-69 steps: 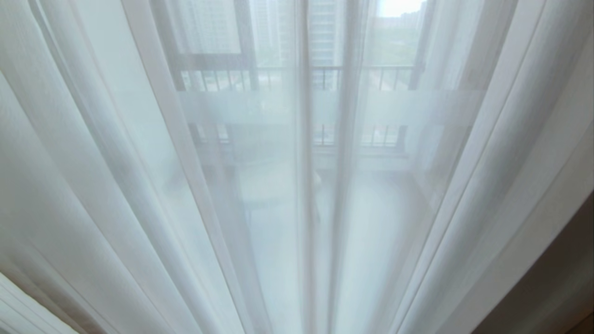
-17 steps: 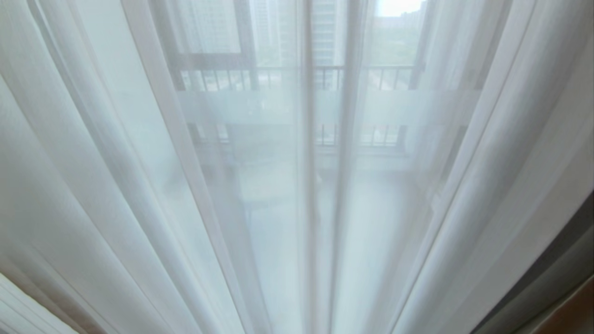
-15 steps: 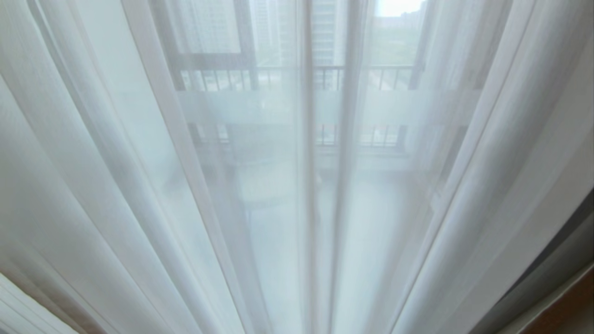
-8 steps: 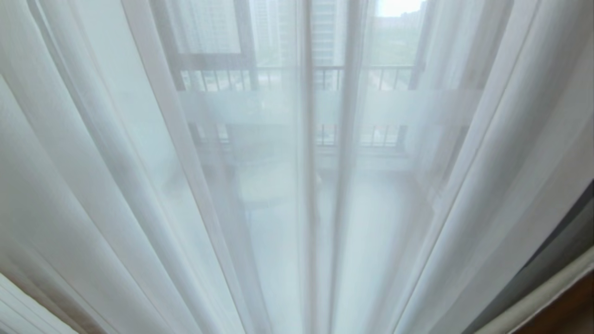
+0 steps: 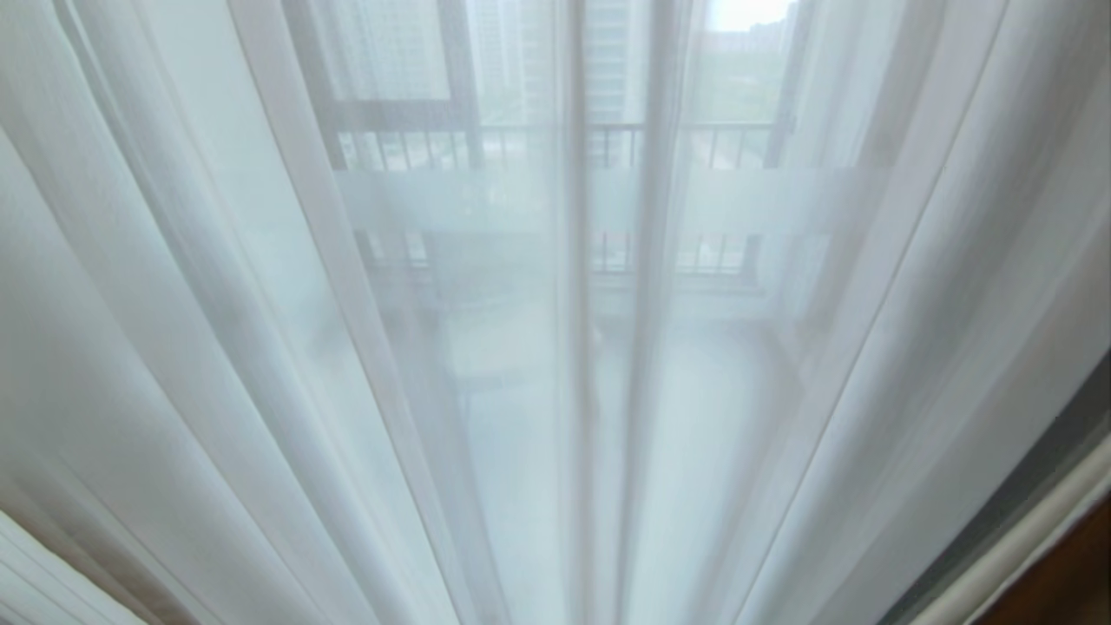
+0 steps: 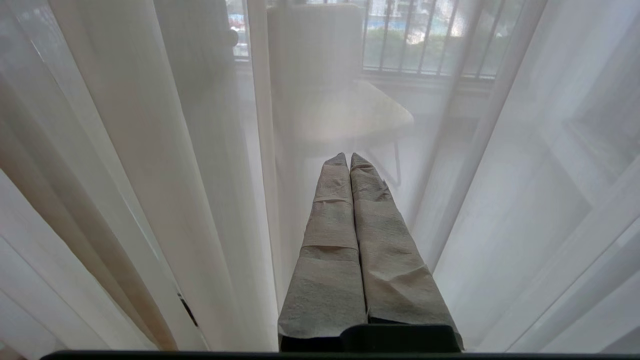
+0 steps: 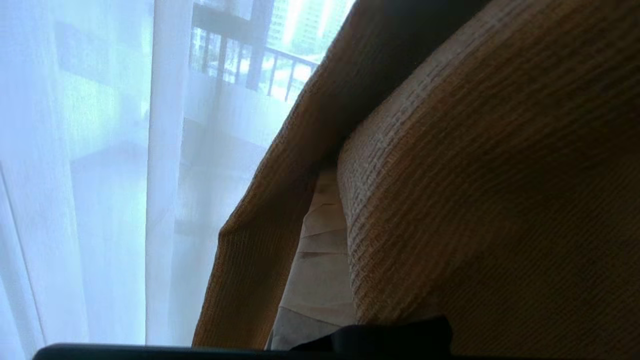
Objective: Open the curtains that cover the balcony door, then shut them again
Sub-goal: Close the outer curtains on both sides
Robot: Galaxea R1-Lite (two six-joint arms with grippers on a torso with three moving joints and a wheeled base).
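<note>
- At the far left of my head view, a corner of pale ribbed fabric shows, too small a part for me to tell what it is.
- My left hand is out of the head view; its wrist camera shows it clenched, the two paper-wrapped fingers pressed together with nothing between them, pointing at the thin translucent white sheers and not gripping them.
- The sheers hang drawn in long vertical folds across the whole head view.
- Through them I see the balcony door: dark frame posts, clear glass and a horizontal frosted white band across it.
- Beyond the glass, black railing bars and hazy tall buildings show faintly.
- A pale balcony chair shows dimly through the sheers in the left wrist view.
- My right hand is also out of the head view; in its wrist view it is clenched, with its wrapped fingers buried in a fold of the thick woven beige-brown drape, and I cannot tell whether cloth is pinched between them.
- That drape's edge shows at the lower right corner of the head view, beside the sheers.
</note>
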